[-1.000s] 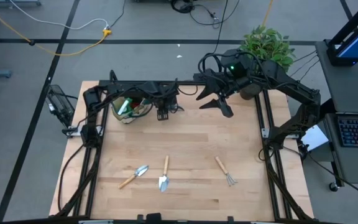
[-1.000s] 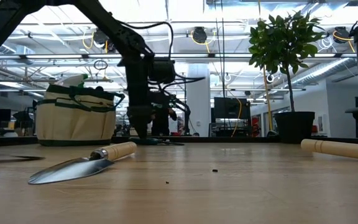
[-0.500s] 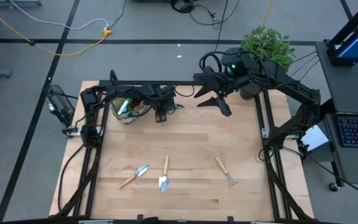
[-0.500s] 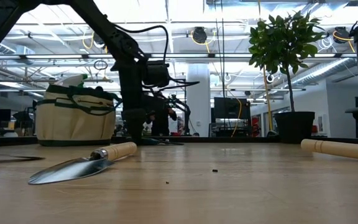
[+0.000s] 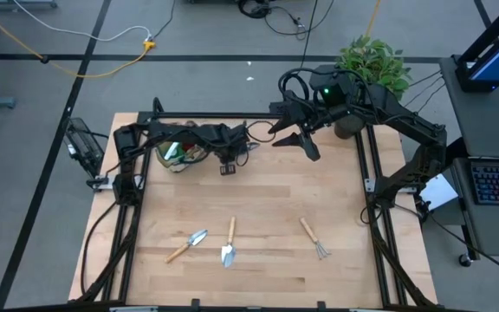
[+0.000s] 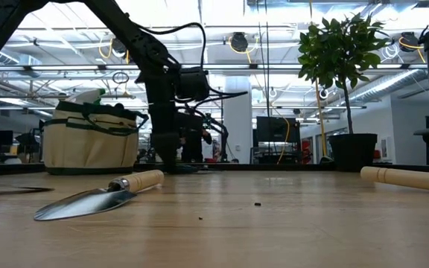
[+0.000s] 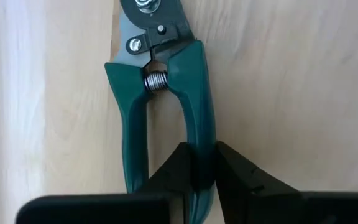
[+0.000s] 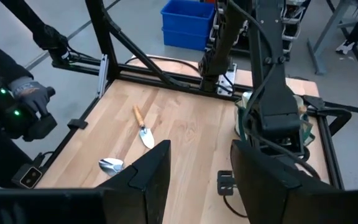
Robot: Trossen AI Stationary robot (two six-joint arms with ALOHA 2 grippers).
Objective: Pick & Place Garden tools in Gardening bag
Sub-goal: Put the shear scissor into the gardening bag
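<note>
Left gripper [image 7: 201, 177] clamped on one green handle of the pruning shears [image 7: 160, 106], shears lying flat on the table [image 5: 267, 199] just beside the gardening bag [image 5: 183, 152], right gripper [image 5: 290, 139] raised near the table's far edge, fingers apart, holding nothing

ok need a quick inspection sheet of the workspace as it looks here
surface: wooden table, flat, bare in the middle
job's things: gardening bag at far left; two trowels and a fork rake near the front; pruning shears beside the bag
clutter: nothing seen
grippers: left gripper shut on one shears handle; right gripper open, above the table's far edge
cables: yellow cable on the floor
surroundings: potted plant, keyboard
</note>
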